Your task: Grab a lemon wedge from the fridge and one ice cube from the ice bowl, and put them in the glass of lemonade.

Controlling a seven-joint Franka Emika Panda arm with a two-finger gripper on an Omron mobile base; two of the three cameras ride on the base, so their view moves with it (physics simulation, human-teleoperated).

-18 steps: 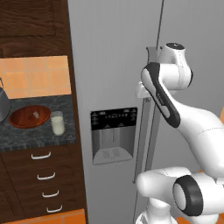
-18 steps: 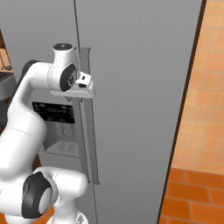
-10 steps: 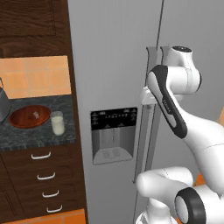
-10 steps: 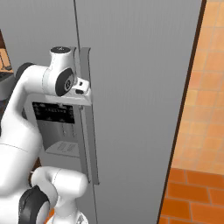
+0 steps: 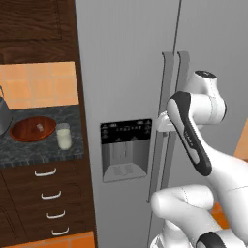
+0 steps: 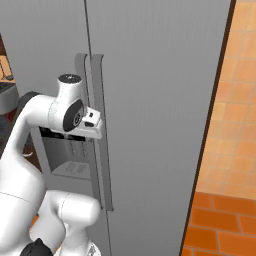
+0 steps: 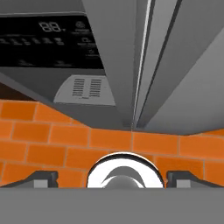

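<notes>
gripper (image 7: 112, 178) released, tips spread wide, holding nothing, up against fridge (image 5: 126, 63) door handles (image 6: 96, 125) | both doors closed | ice bowl (image 5: 33, 128) on dark counter (image 5: 43, 150) left of fridge | glass of lemonade (image 5: 63, 136) just beside bowl, upright | pale piece inside bowl, too small to tell
</notes>
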